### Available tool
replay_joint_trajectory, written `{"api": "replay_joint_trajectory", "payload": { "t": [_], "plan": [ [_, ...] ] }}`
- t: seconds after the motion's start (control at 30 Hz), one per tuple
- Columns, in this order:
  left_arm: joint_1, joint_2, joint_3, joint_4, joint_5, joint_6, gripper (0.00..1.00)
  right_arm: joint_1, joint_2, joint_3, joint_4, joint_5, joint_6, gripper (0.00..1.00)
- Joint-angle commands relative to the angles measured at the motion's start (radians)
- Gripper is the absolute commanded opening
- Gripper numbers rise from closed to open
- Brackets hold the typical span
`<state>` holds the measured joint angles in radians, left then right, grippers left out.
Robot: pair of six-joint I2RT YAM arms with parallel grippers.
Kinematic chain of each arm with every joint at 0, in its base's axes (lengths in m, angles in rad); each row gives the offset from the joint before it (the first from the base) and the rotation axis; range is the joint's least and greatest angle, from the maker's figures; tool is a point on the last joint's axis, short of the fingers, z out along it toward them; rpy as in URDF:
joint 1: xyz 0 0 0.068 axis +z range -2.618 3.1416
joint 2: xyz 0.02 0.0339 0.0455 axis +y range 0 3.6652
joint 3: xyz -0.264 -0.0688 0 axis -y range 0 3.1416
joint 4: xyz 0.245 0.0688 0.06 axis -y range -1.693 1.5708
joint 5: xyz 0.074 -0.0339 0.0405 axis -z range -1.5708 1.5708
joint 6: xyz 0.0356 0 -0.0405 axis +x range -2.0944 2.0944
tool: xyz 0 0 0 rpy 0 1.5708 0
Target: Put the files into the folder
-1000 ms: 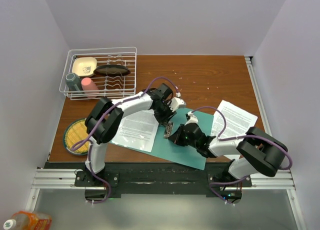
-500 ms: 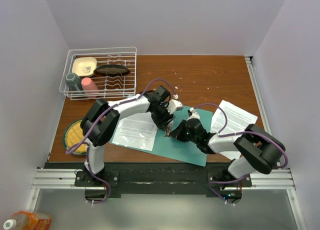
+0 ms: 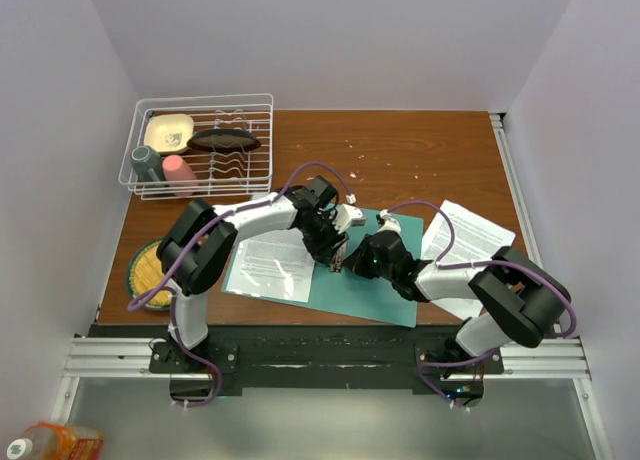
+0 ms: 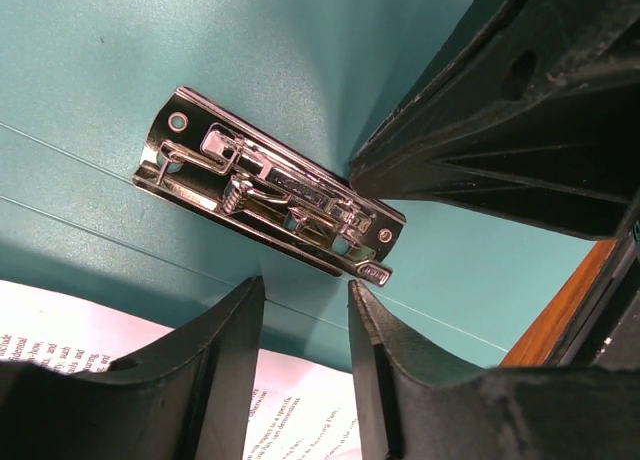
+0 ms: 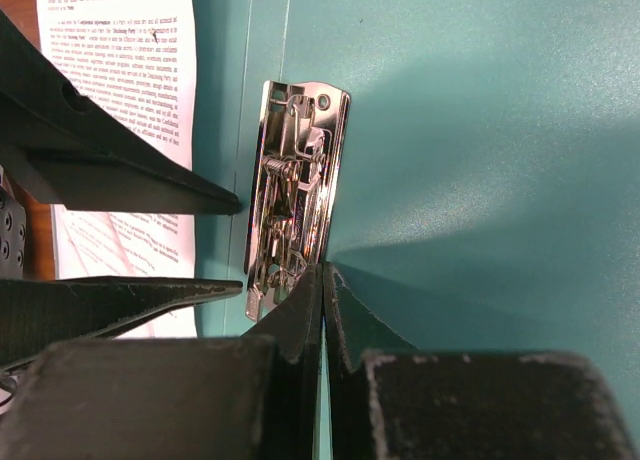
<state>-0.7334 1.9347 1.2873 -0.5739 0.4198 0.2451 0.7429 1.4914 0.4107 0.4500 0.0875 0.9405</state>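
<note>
The teal folder (image 3: 375,292) lies open on the table, its metal clip (image 4: 270,212) at the spine. One of the files (image 3: 268,265) rests on the folder's left half, and another (image 3: 472,242) lies off to the right, partly on the wood. My left gripper (image 4: 305,285) hovers just beside the clip, open, with nothing between its fingers. My right gripper (image 5: 323,272) is shut with nothing in it, its tips against the edge of the clip (image 5: 292,195). In the top view both grippers meet over the spine (image 3: 340,260).
A white wire dish rack (image 3: 200,145) with cups and a bowl stands at the back left. A round woven plate (image 3: 150,270) sits at the left edge. Bare wood lies behind the folder.
The two wrists have drawn closer together over the clip. The folder and the sheet on it have turned slightly anticlockwise.
</note>
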Motion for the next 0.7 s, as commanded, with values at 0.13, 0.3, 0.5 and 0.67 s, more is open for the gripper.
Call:
{"api": "replay_joint_trajectory", "payload": {
  "t": [0.13, 0.3, 0.5, 0.67],
  "plan": [
    [-0.003, -0.005, -0.008, 0.019, 0.082, -0.007, 0.4, -0.01, 0.075, -0.001, -0.174, 0.038, -0.049, 0.0],
    [-0.008, 0.007, -0.016, 0.034, 0.096, -0.012, 0.38, -0.01, 0.101, 0.013, -0.162, 0.037, -0.032, 0.0],
    [-0.009, -0.011, -0.002, 0.023, 0.077, -0.001, 0.36, -0.01, 0.119, 0.022, -0.183, 0.055, -0.026, 0.0],
    [-0.008, -0.059, -0.028, 0.005, 0.065, -0.018, 0.36, -0.01, 0.09, 0.005, -0.188, 0.081, -0.022, 0.0]
  ]
}}
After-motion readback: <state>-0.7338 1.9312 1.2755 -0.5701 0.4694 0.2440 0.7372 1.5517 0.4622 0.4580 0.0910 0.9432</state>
